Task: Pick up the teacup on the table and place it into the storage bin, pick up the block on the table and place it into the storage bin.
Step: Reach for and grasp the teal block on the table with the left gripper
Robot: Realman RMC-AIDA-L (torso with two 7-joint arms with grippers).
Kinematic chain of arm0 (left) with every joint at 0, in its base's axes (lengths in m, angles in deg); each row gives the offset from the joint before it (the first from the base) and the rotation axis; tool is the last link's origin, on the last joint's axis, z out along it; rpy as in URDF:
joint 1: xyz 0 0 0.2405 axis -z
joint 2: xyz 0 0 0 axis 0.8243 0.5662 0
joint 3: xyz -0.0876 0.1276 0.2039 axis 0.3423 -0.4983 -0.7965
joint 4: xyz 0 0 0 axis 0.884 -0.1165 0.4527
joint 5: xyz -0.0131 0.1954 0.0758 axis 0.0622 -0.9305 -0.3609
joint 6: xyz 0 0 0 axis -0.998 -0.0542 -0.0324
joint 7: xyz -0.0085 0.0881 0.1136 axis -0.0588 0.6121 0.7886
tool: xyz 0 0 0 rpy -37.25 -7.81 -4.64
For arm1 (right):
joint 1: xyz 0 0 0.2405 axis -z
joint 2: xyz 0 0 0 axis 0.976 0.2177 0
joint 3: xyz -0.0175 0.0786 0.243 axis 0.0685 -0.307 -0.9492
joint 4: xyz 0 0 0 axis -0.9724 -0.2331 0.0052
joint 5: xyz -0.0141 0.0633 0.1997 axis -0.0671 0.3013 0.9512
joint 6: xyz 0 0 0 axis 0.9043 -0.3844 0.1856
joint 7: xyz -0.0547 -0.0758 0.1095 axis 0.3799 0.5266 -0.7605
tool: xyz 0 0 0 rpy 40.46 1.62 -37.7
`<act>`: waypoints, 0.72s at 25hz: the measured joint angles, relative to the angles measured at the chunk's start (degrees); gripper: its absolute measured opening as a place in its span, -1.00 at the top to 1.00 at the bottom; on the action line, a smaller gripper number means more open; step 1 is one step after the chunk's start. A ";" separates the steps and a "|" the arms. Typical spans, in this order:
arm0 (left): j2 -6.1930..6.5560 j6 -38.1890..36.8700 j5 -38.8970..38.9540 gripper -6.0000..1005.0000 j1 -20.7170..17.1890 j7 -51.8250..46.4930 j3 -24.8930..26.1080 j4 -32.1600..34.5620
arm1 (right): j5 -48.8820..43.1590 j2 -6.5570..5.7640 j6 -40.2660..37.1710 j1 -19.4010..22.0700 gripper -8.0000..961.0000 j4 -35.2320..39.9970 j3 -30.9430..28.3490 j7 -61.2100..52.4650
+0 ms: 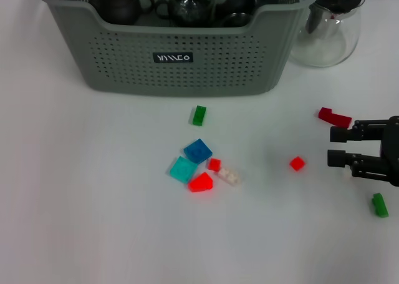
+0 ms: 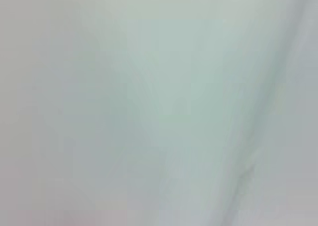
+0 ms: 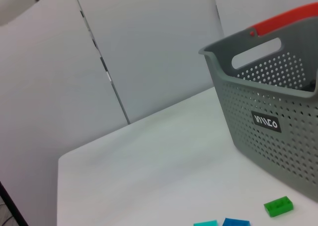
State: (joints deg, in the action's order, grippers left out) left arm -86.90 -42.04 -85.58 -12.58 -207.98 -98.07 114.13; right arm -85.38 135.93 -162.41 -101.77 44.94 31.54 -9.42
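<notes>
Blocks lie loose on the white table [image 1: 75, 190]: green block [image 1: 199, 115] just before the storage bin [image 1: 181, 53]; blue block [image 1: 197, 150], teal block [image 1: 183, 169] and red wedge [image 1: 201, 182] clustered mid-table; small red block [image 1: 297, 163] to their right. Dark teapots sit inside the bin; glass jug [image 1: 327, 28] beside it. Right gripper [image 1: 333, 146] at right edge near the small red block, fingers apart, holding nothing. Left gripper not visible
</notes>
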 joint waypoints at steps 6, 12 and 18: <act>0.87 -32.77 14.93 0.38 -5.25 14.36 18.44 -1.22 | 0.00 0.00 0.03 0.06 -0.08 -0.03 0.00 0.00; -0.64 -39.37 1.49 0.37 -15.03 32.89 18.57 -5.31 | 0.17 -0.05 -0.21 0.06 -0.08 -0.03 -0.45 -0.17; -0.67 -36.38 -7.91 0.37 -18.73 50.56 20.27 -17.73 | 0.25 -0.03 -0.30 -0.54 -0.08 -0.09 -0.47 -0.49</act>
State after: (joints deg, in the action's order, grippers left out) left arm -87.57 -78.42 -93.49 -31.30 -157.42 -77.80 96.40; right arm -85.13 135.90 -162.71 -102.31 44.84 31.07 -9.91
